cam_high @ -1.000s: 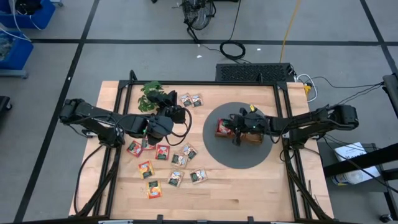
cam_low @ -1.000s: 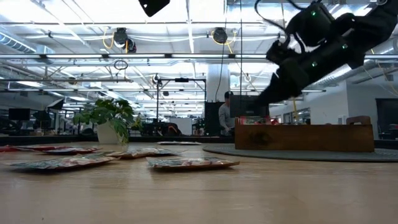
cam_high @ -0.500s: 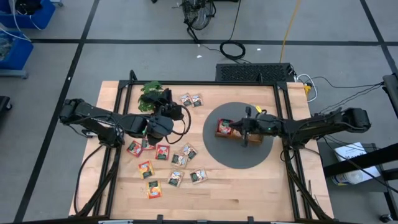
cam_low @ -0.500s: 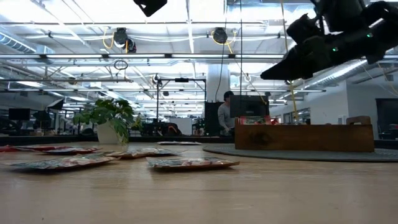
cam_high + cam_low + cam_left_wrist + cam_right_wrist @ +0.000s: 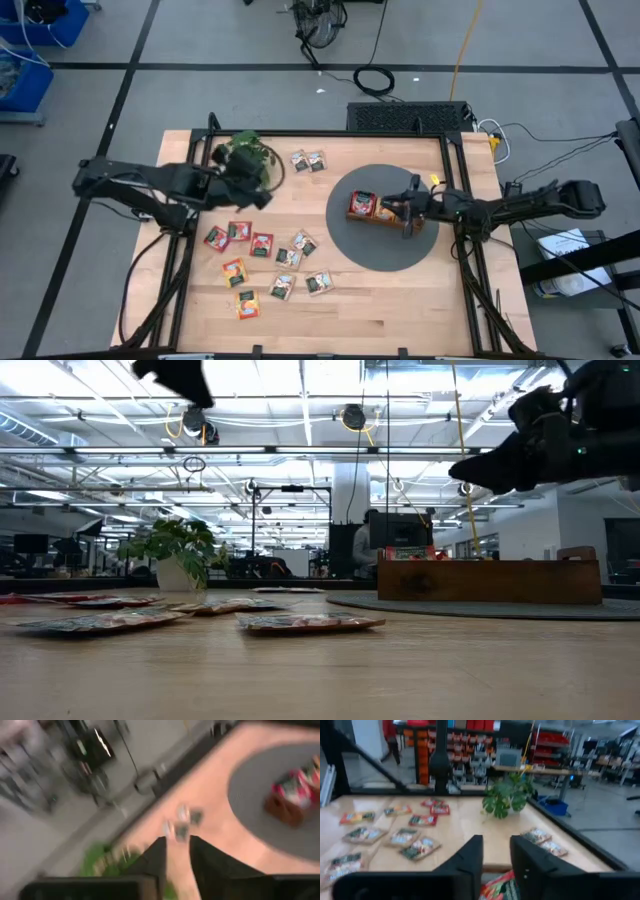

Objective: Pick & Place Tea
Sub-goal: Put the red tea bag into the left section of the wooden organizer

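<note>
Green plant (image 5: 243,152) crowds the left claw (image 5: 268,172), slightly spread; right claw (image 5: 412,190), slightly spread, overhangs the wooden tray (image 5: 390,217).

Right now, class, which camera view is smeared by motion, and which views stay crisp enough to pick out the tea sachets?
Left wrist view: heavily streaked; the tray and sachets are mere smudges. Right wrist view: slightly soft, yet sachets and plant read clearly. High view: crisp. Low view: sharp, with bright ceiling lights behind.
</note>
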`<action>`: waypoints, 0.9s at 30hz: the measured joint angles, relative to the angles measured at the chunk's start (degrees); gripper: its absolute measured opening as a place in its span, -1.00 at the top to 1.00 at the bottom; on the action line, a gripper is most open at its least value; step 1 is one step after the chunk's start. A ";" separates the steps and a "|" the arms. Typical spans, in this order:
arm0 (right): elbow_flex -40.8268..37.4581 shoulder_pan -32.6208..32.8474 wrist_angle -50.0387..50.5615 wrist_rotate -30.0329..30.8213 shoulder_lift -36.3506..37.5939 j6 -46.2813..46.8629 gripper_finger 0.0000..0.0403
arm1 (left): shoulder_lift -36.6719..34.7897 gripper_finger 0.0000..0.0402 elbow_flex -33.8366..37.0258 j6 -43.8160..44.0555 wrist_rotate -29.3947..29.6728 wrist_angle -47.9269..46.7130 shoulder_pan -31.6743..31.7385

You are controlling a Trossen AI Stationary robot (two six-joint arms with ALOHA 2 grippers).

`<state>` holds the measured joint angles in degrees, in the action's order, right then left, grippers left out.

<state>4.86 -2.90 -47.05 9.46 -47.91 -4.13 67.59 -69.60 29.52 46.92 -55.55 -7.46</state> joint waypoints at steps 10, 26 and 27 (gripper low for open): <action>-1.51 -0.02 -2.43 1.23 1.38 2.39 -0.02 | 1.22 -0.35 3.28 4.47 -28.73 -8.48 0.12; -1.66 -0.09 -1.98 1.26 1.41 1.74 -0.20 | 9.42 -0.47 20.21 13.95 -42.66 4.98 -3.29; -1.66 -0.09 -1.98 1.28 1.41 1.74 -0.20 | 9.45 -0.46 21.00 13.99 -42.68 7.45 -3.67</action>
<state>3.20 -2.98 -49.02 10.75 -46.50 -2.39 77.04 -48.60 43.52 4.23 -48.09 -11.14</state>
